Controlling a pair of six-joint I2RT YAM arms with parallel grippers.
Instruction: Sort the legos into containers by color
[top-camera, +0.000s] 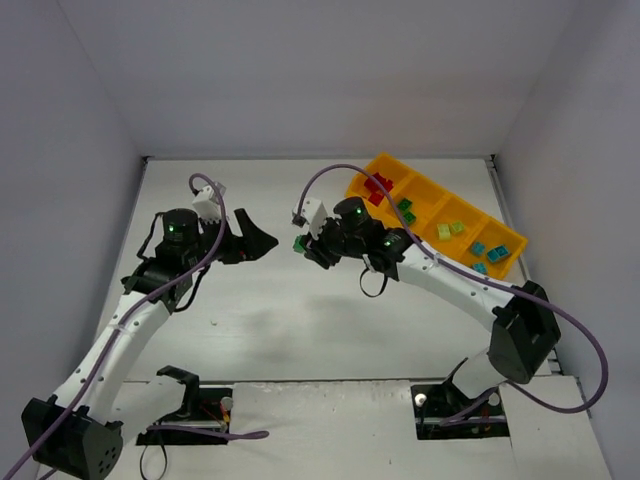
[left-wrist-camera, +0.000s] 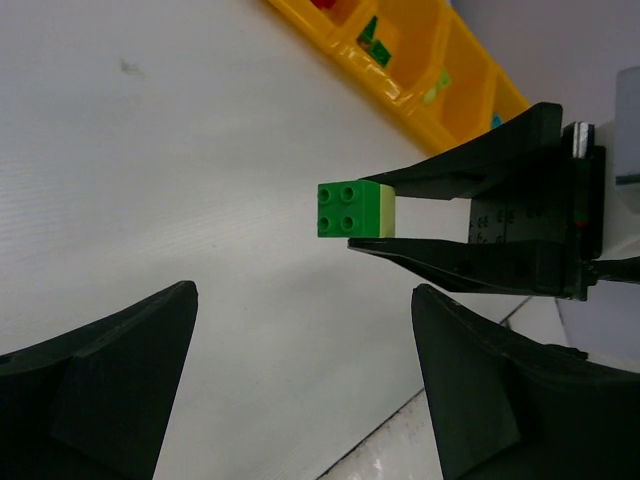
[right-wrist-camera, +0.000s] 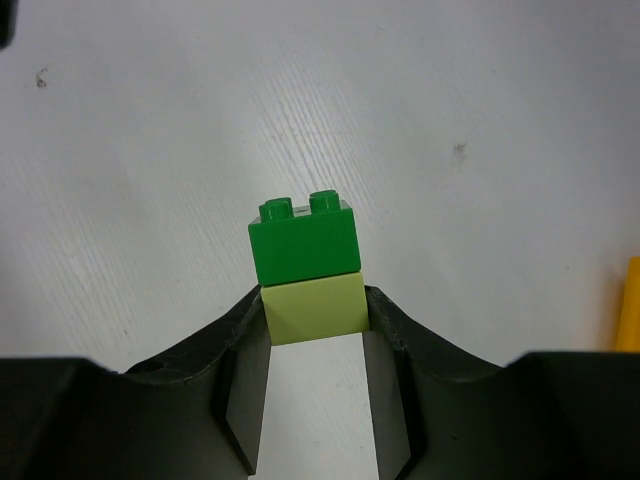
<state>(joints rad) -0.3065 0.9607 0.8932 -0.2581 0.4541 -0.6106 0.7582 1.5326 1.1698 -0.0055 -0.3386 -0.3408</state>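
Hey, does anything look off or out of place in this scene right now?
Yes. The right tool is clamped on a pale yellow-green brick with a dark green brick snapped onto it. Joined, the two colours cannot be sorted into one compartment of the tray. The left tool is open, facing them.

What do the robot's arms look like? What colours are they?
The left arm and right arm are white tubes with chunky black joints, tiny green lights and black wedge-shaped jaws. A purple cable loops along each.
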